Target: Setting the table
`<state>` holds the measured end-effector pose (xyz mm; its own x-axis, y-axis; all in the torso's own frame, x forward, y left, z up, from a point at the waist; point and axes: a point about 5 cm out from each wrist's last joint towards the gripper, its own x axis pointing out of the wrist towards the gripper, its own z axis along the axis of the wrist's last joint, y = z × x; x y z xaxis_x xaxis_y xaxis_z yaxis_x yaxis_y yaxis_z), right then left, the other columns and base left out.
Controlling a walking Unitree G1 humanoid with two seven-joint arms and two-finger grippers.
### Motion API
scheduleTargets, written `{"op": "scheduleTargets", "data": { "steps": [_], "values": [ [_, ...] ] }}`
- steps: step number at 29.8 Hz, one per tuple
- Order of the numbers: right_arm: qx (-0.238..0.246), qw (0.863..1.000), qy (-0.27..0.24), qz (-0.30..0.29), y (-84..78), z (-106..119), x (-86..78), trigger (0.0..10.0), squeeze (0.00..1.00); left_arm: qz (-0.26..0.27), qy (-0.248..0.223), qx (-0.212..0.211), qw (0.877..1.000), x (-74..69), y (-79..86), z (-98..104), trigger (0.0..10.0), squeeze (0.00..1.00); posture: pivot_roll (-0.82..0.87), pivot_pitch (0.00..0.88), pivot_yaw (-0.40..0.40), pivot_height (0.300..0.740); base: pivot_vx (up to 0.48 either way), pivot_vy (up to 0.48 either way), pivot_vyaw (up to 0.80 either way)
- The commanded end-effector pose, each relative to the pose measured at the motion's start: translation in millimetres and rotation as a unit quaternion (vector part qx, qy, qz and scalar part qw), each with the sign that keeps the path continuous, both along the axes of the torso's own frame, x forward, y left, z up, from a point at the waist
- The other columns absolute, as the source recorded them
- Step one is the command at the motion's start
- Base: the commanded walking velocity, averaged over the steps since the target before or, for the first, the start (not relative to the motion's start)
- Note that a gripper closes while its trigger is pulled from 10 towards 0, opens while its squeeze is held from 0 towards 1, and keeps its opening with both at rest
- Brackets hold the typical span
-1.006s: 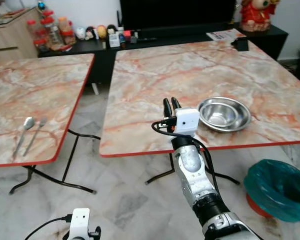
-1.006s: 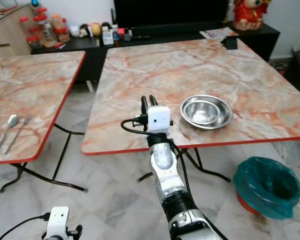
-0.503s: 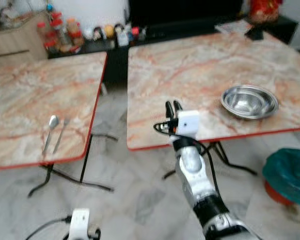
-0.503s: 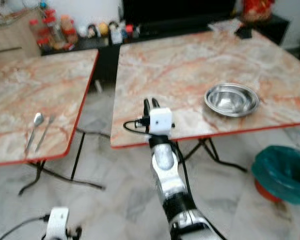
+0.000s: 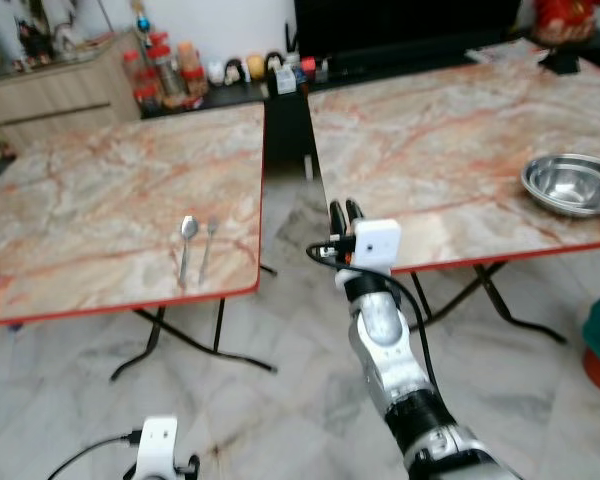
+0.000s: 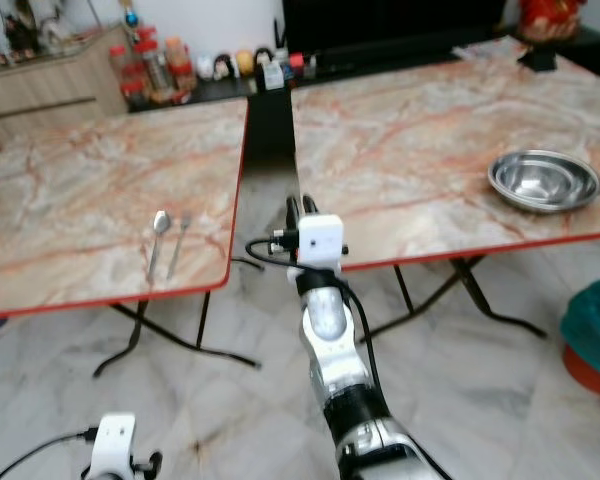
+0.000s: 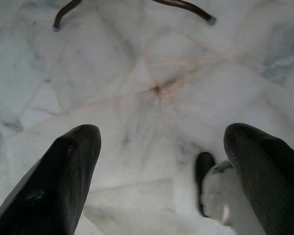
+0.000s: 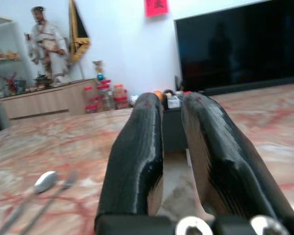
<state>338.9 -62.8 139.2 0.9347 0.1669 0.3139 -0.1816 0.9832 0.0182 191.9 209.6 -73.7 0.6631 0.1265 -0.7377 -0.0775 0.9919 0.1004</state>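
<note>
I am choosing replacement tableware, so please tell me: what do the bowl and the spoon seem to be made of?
The bowl looks like polished metal, probably stainless steel: silver with bright reflections inside. The spoon also appears to be shiny silver metal, though it is too small to be sure.

Glossy marble-patterned table tops (image 5: pixel 100 200), a shiny metal bowl (image 5: pixel 572 183), spoon (image 5: pixel 187 240) and fork (image 5: pixel 206 245), polished stone floor (image 5: pixel 260 420).

- The steel bowl (image 5: pixel 572 183) runs off the picture's edge in the left eye view.
- A teal bin (image 6: pixel 592 318) is cut by the edge, most of it out of sight.
- The jars and small items (image 5: pixel 162 68) on the far cabinet are too small to identify.
- The left gripper (image 7: pixel 161 166) has both finger bases cropped.
</note>
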Motion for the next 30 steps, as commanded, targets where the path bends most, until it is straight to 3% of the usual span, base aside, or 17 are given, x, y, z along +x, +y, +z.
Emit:
{"op": "scheduleTargets", "data": {
  "steps": [1, 22, 30],
  "values": [
    [0.008, 1.0, -0.011, 0.018, 14.0, 8.5, 0.4, 10.0, 0.0, 0.014, 0.003, 0.013, 1.0, -3.4, 12.8, 0.8, 10.0, 0.0, 0.02, 0.0, 0.126, 0.736, 0.0, 0.48, 0.0],
    [0.001, 1.0, -0.001, 0.018, 12.1, 4.2, 1.4, 10.0, 0.0, 0.017, 0.0, 0.01, 1.0, -1.4, 10.5, 1.3, 10.0, 0.0, 0.02, 0.0, 0.122, 0.736, 0.0, 0.471, 0.0],
    [-0.017, 0.999, 0.039, 0.011, 1.0, -15.1, 2.3, 10.0, 0.0, 0.014, -0.005, 0.007, 1.0, 0.7, 6.6, 1.8, 10.0, 0.0, 0.02, 0.0, 0.111, 0.736, 0.0, 0.041, 0.0]
  ]
}}
